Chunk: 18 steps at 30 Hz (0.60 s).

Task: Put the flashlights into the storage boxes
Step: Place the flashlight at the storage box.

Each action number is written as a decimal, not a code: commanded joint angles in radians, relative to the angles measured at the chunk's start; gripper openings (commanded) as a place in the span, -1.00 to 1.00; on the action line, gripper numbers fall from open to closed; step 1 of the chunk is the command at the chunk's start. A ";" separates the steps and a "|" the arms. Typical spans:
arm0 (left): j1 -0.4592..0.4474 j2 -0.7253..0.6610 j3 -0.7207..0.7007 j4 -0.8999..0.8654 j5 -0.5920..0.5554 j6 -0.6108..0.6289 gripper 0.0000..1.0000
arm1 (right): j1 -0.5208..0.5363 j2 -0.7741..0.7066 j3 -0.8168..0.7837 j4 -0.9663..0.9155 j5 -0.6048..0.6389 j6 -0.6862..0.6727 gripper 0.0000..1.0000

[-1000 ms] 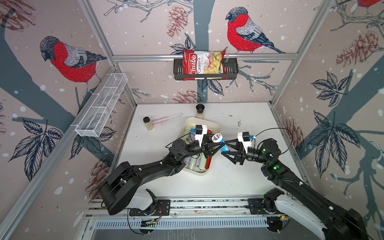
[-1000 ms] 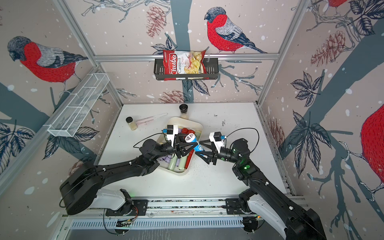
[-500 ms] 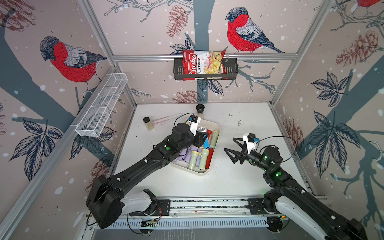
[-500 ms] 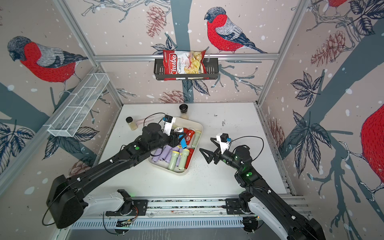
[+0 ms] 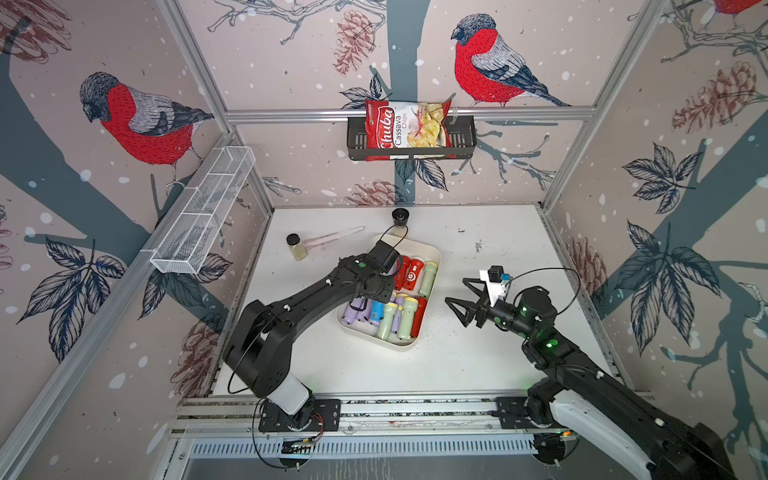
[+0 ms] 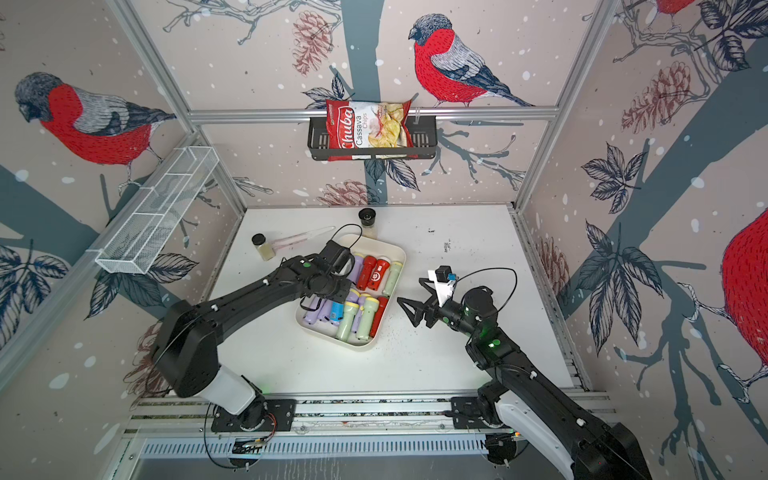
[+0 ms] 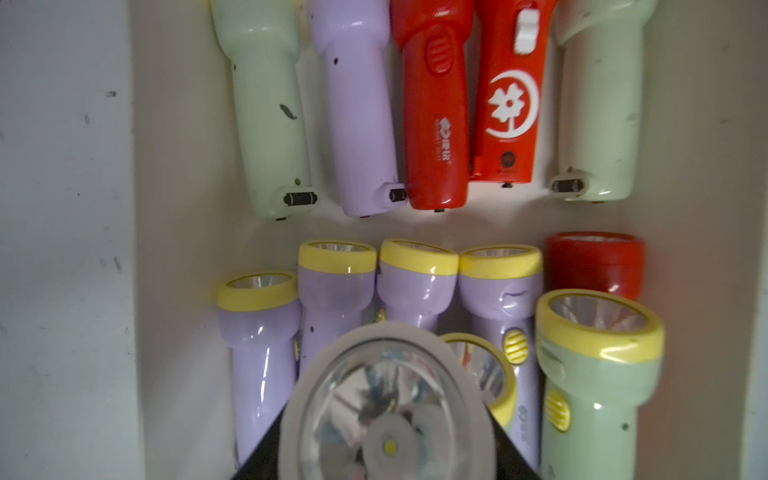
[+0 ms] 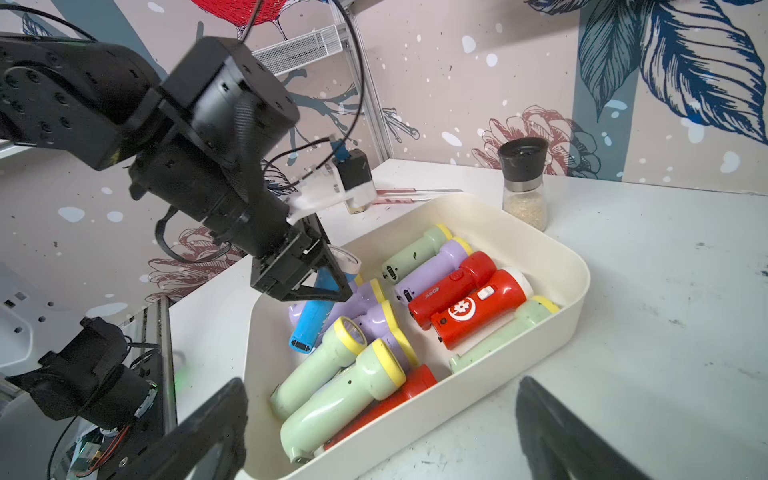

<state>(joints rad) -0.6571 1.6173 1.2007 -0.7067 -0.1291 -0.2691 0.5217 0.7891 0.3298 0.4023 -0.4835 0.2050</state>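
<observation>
White table (image 5: pixel 498 365) bearing the cream storage box (image 8: pixel 415 432), which contains two rows of green, lilac and red flashlights (image 8: pixel 469 286). Right gripper (image 5: pixel 455 289) beside the box, jaws spread wide and empty. Left gripper (image 8: pixel 328 282) over the box, clamped on the tilted blue flashlight (image 8: pixel 309 324).

Bright light, soft shadows, bowed edges, nearest flashlight (image 7: pixel 386 399) blurred

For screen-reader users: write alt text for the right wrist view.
The left hand grips a blue flashlight over a cream tray already holding pale green, lilac and red flashlights lying side by side. The right hand is open in the foreground, and a black-capped glass jar stands on the white table just beyond the tray.
</observation>
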 commanded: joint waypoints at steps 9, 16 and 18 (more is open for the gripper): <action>0.009 0.044 0.050 -0.082 -0.070 0.018 0.37 | 0.002 0.003 0.006 -0.011 -0.027 -0.030 0.99; 0.121 -0.092 -0.010 0.014 -0.007 -0.001 0.53 | 0.002 0.013 0.005 -0.002 -0.023 -0.018 0.99; 0.194 -0.134 -0.061 0.061 0.038 -0.015 0.55 | 0.003 0.016 0.003 0.007 -0.023 -0.010 0.99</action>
<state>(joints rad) -0.5182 1.5181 1.1797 -0.7063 -0.1402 -0.2588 0.5232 0.8017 0.3302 0.3840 -0.4992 0.1860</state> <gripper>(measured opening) 0.772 0.995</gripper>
